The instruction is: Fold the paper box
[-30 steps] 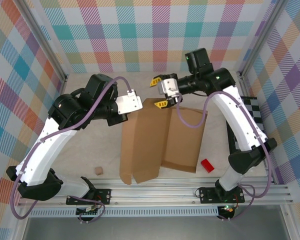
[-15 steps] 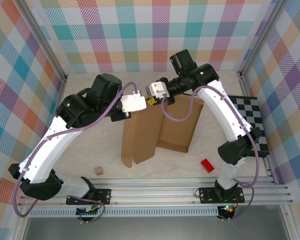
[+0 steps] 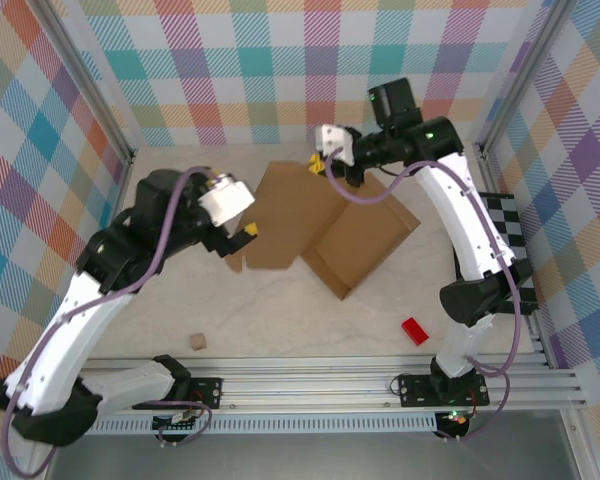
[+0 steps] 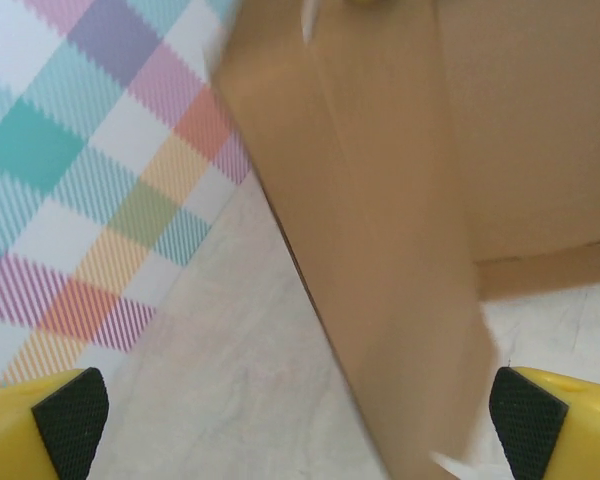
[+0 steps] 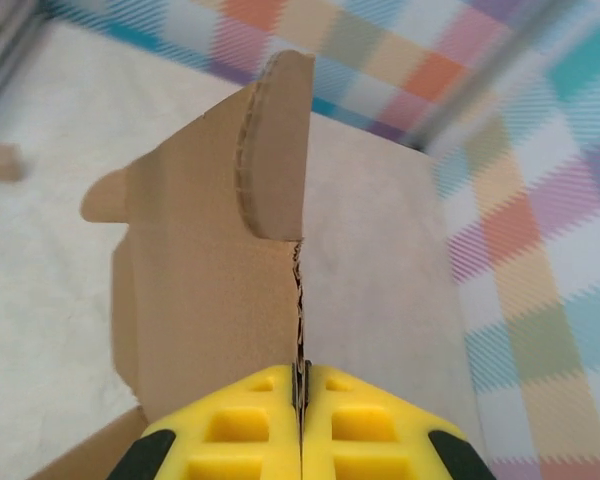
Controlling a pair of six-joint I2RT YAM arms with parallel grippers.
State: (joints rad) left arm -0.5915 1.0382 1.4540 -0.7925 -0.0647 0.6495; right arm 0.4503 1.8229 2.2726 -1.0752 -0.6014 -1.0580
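Right tool (image 5: 300, 385): pinches the far edge of the paper box (image 3: 310, 225), which lies mid-bench. Left tool (image 3: 242, 232): stands wide at its left flap. Seems well along in folding; next calls for creasing that flap upright.

Lets go with the left end effector (image 3: 244, 231), now spread wide about a left flap of the paper box (image 3: 320, 225). Clamps the right end effector (image 5: 300, 395) shut on the far tab. Swings the box from lengthwise to diagonal, away from the worktop's (image 3: 280, 310) near edge.
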